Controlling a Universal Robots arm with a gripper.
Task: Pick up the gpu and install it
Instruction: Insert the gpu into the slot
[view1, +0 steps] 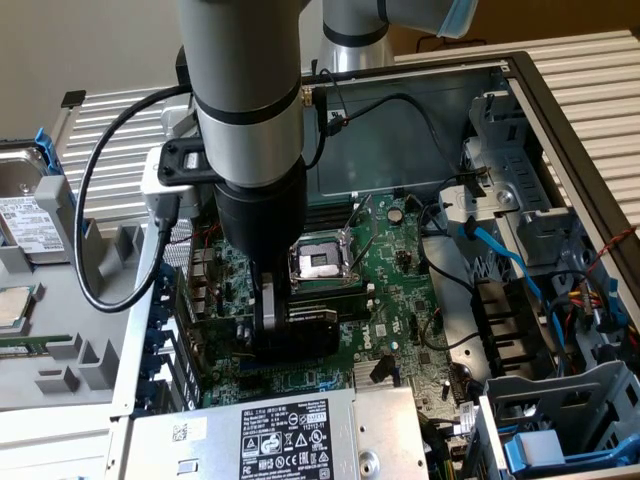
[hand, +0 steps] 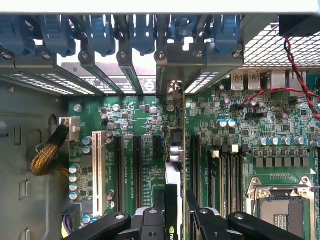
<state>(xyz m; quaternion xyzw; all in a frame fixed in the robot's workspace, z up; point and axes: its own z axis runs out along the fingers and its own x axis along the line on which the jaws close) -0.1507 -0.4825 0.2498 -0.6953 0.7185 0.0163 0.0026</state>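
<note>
Gripping the gpu (hand: 172, 197), a thin flat card seen edge-on with a black shroud face, the black two-fingered gripper (hand: 172, 216) has its jaws closed on the card's upper edge. The card hangs straight below the jaws, its long axis in line with the row of black expansion slots (hand: 137, 165) on the large green motherboard (hand: 260, 135). Its metal bracket end points toward the slotted rear wall with blue plastic retaining clips (hand: 102, 35). In the exterior view the card (view1: 305, 325) stands low over the board, just beside the silver processor socket (view1: 318, 262); whether it is seated I cannot tell.
</note>
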